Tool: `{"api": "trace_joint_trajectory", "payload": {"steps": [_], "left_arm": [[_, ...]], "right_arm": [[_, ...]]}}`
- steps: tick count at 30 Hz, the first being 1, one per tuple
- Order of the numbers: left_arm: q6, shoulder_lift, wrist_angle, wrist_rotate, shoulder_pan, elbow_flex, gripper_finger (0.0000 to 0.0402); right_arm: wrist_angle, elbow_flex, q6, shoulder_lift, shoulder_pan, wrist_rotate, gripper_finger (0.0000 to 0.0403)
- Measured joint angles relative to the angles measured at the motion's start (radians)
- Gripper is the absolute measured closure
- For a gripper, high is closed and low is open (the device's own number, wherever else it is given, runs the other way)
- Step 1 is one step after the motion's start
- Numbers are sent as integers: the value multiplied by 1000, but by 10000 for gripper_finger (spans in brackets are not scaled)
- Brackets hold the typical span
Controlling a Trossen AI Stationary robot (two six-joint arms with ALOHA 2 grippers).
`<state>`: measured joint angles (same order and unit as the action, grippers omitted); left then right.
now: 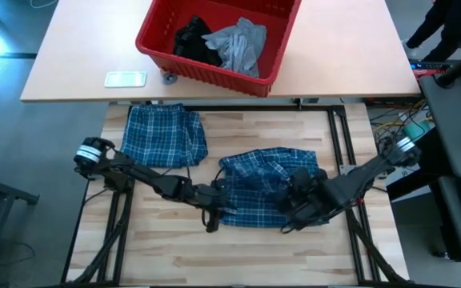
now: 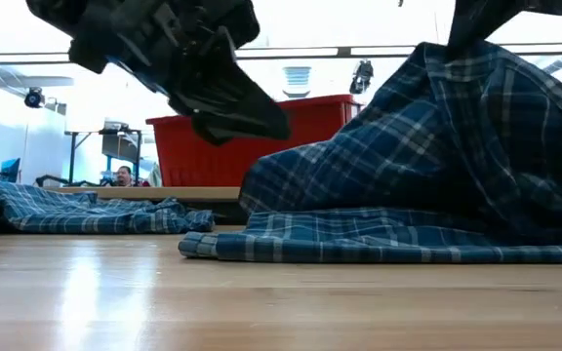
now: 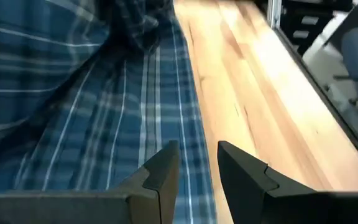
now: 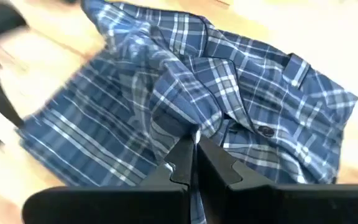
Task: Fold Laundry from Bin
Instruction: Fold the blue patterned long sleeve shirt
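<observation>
A blue-and-white plaid shirt (image 1: 266, 188) lies crumpled in the middle of the wooden table. My right gripper (image 4: 194, 154) is shut on it; it also shows in the high view (image 1: 294, 206) over the shirt's right half. My left gripper (image 3: 196, 155) is open above the shirt's near left edge (image 1: 212, 214) and touches nothing. The red bin (image 1: 214, 76) stands on the far table. It holds a light grey T-shirt (image 1: 238, 44) and a small black garment (image 1: 194, 40). My right gripper pinches a raised fold of the plaid shirt (image 4: 188, 127) between its two fingers, coming from above. The shirt rises to a peak under the gripper (image 2: 457, 58) and hangs down from it. The shirt's lower edge (image 2: 359, 249) lies flat on the table.
A second plaid garment (image 1: 162, 136) lies folded at the table's far left. A flat white object (image 1: 125, 78) lies on the far table beside the bin. Bare wood runs along the near edge (image 1: 238, 256). People show in the room behind (image 2: 122, 175).
</observation>
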<state>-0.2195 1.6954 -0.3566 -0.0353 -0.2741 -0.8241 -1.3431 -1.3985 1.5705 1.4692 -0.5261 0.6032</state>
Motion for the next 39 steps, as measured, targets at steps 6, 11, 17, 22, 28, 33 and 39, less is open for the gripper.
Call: {"api": "trace_joint_trajectory", "payload": {"steps": [6, 11, 17, 22, 28, 33, 39], "left_arm": [[5, 136, -128, 1, 5, -87, 305], [6, 274, -131, 21, 16, -252, 305], [11, 391, -132, 18, 29, -435, 305], [63, 457, -134, -79, 31, -571, 305], [26, 563, 22, -288, 57, -718, 305], [27, 546, 121, -476, 69, -705, 305], [36, 491, 269, -552, 65, -687, 305]], "right_arm": [[146, 84, -25, -116, -2, 27, 394], [273, 94, -140, -102, -2, 55, 394], [380, 94, -202, -72, -2, 102, 394], [439, 94, -222, -106, -10, 177, 394], [481, 94, -308, -158, -22, 185, 394], [485, 94, -367, -175, -55, 142, 394], [438, 94, -354, -157, -83, 118, 393]]}}
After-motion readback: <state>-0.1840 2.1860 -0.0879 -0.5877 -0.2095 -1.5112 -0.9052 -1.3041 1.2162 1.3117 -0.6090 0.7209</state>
